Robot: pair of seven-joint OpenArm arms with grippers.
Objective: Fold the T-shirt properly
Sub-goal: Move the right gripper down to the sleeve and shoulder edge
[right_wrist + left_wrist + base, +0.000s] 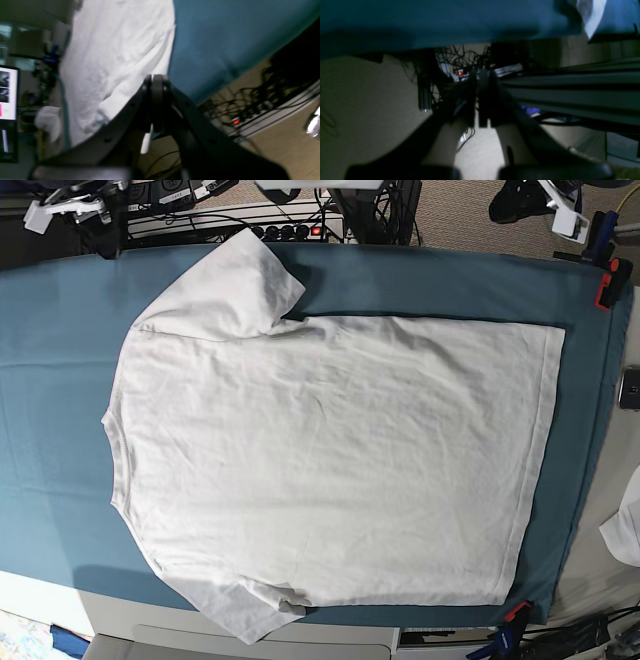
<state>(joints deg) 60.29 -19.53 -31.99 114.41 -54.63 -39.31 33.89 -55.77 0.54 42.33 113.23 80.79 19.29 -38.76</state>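
1. On the left of my overhead view I see the T-shirt's [330, 460] neckline end, collar toward the left edge of the teal table cloth [50, 380], one sleeve pointing up, the other hanging by the near edge.
2. Across the middle, the T-shirt lies spread flat and unfolded, lightly wrinkled; I judge no fold has been made (so every fold is left to do).
3. Toward the right, its hem runs straight near the cloth's far end, which is clamped down.
4. The right gripper [156, 77] has its fingers pressed together, nothing between them, off the table's edge with shirt beyond.
5. The left gripper [482, 75] is likewise closed and empty, beyond the table edge, looking at cables.
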